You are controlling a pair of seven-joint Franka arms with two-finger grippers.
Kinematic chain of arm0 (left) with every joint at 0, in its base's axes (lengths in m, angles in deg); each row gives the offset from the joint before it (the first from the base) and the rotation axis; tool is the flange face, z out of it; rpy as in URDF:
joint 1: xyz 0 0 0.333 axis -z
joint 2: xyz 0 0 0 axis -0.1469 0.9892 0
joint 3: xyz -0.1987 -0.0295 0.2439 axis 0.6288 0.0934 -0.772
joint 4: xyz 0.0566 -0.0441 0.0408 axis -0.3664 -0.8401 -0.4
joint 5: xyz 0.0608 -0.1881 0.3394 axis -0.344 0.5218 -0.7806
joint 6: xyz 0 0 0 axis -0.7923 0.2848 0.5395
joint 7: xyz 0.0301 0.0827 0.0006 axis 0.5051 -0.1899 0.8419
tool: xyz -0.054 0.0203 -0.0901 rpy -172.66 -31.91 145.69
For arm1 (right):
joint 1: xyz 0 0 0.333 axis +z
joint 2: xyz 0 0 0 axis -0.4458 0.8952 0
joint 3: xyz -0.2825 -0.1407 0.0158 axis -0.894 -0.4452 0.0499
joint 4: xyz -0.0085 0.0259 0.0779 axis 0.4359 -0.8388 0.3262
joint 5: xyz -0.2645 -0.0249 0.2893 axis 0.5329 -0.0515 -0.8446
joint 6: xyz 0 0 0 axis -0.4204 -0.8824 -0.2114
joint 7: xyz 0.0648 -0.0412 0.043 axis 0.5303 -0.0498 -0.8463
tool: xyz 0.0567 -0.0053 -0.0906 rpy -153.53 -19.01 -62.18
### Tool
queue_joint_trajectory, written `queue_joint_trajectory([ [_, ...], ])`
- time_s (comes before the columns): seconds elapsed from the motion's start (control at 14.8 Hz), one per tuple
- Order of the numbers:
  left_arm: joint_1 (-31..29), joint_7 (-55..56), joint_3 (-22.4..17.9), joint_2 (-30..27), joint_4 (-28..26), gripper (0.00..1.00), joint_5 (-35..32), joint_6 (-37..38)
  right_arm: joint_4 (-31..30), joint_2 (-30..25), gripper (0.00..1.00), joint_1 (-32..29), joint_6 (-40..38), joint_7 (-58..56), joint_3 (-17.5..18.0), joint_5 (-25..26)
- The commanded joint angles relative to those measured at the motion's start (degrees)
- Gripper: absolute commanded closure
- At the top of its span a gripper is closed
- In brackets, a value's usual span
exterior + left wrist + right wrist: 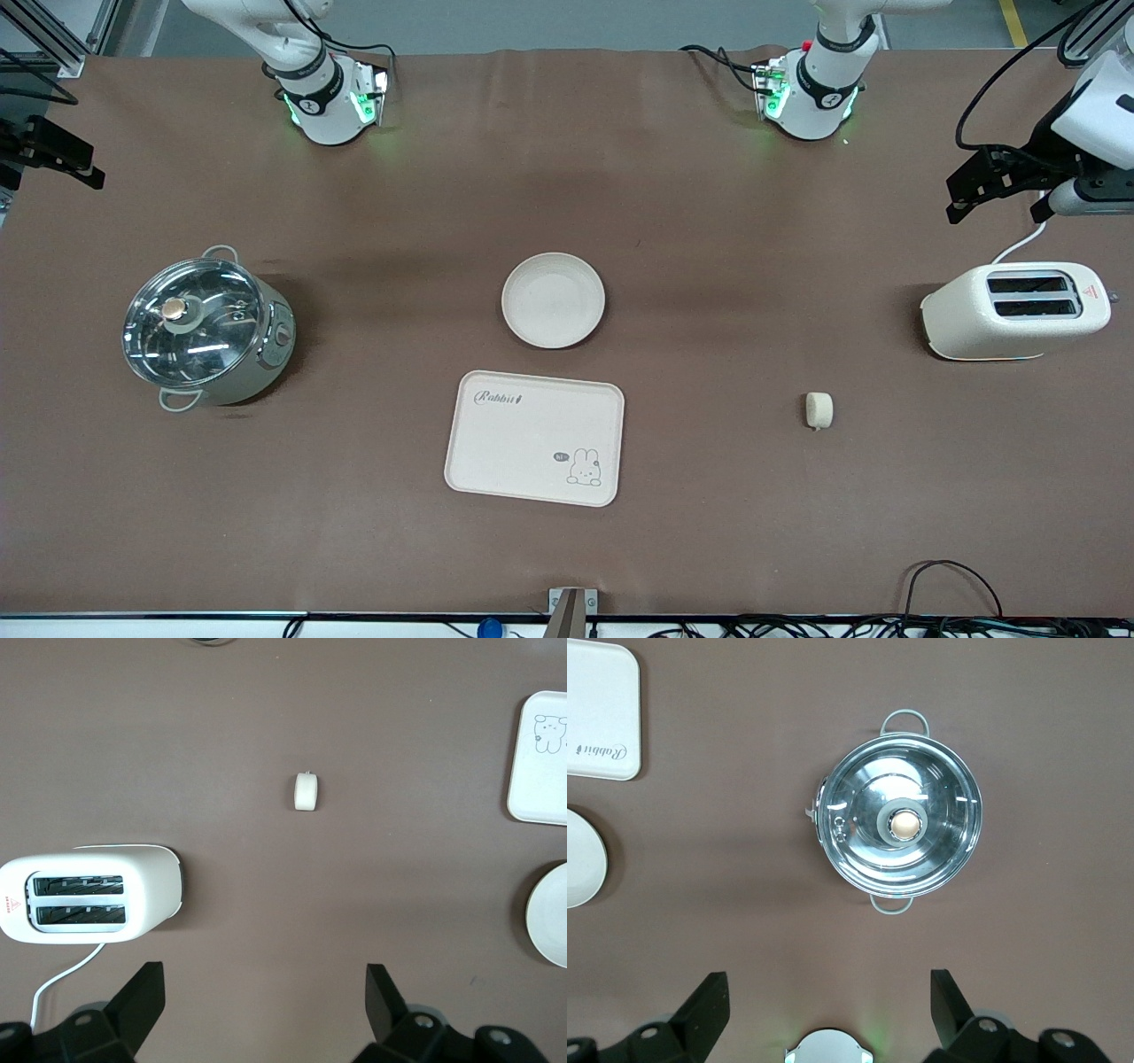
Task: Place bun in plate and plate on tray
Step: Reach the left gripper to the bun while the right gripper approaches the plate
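Observation:
The small cream bun (819, 410) lies on the brown table toward the left arm's end, nearer to the front camera than the toaster; it also shows in the left wrist view (306, 791). The round cream plate (553, 299) sits empty mid-table. The rectangular "Rabbit" tray (534, 438) lies empty just nearer to the camera than the plate. My left gripper (964, 197) hangs open and empty high over the table's edge by the toaster (263, 992). My right gripper (75, 167) hangs open and empty high over the other end, by the pot (826, 997).
A white toaster (1015, 310) with its cord stands at the left arm's end. A steel pot with a glass lid (205, 326) stands at the right arm's end. Cables lie along the table's front edge (939, 585).

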Motion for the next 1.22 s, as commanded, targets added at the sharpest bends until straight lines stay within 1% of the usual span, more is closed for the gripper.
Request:
queue_joint_trajectory([
  [0.0,0.0,-1.9,-0.3,0.6,1.5,0.00,-0.1,1.3,-0.9,-1.0,0.00,0.1,0.1,-0.2,0.0,0.1],
  [0.14,0.1,-2.1,-0.3,0.7,2.1,0.00,-0.2,1.3,-0.9,-1.0,0.00,0.2,0.1,0.1,0.0,0.0],
  [0.2,0.0,-1.9,-0.4,1.1,2.0,0.00,-0.2,1.3,-1.9,-0.9,0.00,0.5,0.1,0.6,0.0,-0.8],
  [0.34,0.0,-2.3,-0.5,2.2,1.6,0.00,-0.9,1.3,-6.7,-1.1,0.00,0.6,2.7,0.7,0.0,-4.9],
  [0.47,-0.1,-2.6,-0.3,5.8,1.2,0.00,-1.2,0.6,-12.3,-1.1,0.00,1.0,7.0,0.7,0.1,-8.0],
  [0.54,0.0,-2.6,-0.3,9.2,1.5,0.00,-1.2,-1.0,-14.5,-1.0,0.00,2.6,9.9,0.7,0.1,-9.2],
  [0.61,0.0,-2.6,-0.2,12.2,1.4,0.00,-1.0,-3.9,-17.1,-1.0,0.00,4.0,12.9,0.7,0.1,-9.3],
  [0.75,0.4,-2.5,-0.1,20.5,1.3,0.00,-0.5,-12.6,-22.3,-0.9,0.00,7.7,18.5,2.7,0.1,-9.6],
  [0.95,0.6,-2.5,0.0,31.1,1.2,0.00,-0.4,-23.6,-25.9,-0.5,0.00,13.2,23.4,8.4,0.1,-11.0],
  [1.02,0.4,-2.6,0.0,34.3,0.8,0.00,-0.4,-27.2,-27.5,-0.4,0.00,14.5,26.3,9.2,0.1,-11.0],
  [1.15,0.4,-2.8,0.0,39.7,0.6,0.00,-0.4,-33.2,-31.2,0.0,0.00,15.5,32.0,9.7,0.1,-11.2],
])
